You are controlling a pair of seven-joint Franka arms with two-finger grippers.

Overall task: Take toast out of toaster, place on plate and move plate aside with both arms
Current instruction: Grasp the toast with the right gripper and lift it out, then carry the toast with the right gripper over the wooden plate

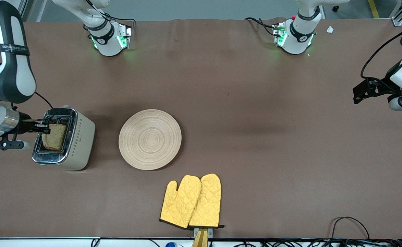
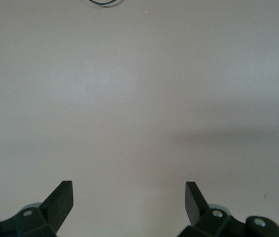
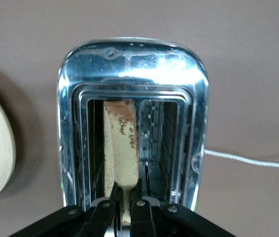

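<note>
The toast (image 1: 55,136) stands in a slot of the cream and chrome toaster (image 1: 79,140) at the right arm's end of the table. My right gripper (image 1: 45,127) is over the toaster, shut on the toast's top edge. In the right wrist view the toast (image 3: 122,143) stands edge-on in one slot and the fingers (image 3: 100,215) pinch it. The round light-wood plate (image 1: 149,139) lies flat beside the toaster, toward the table's middle. My left gripper (image 1: 360,94) waits open and empty over bare table at the left arm's end; its fingers (image 2: 60,200) stand wide apart.
A pair of yellow oven mitts (image 1: 191,201) lies nearer to the front camera than the plate. The toaster's white cord (image 3: 250,160) runs off across the table. Cables lie along the table's front edge (image 1: 344,228).
</note>
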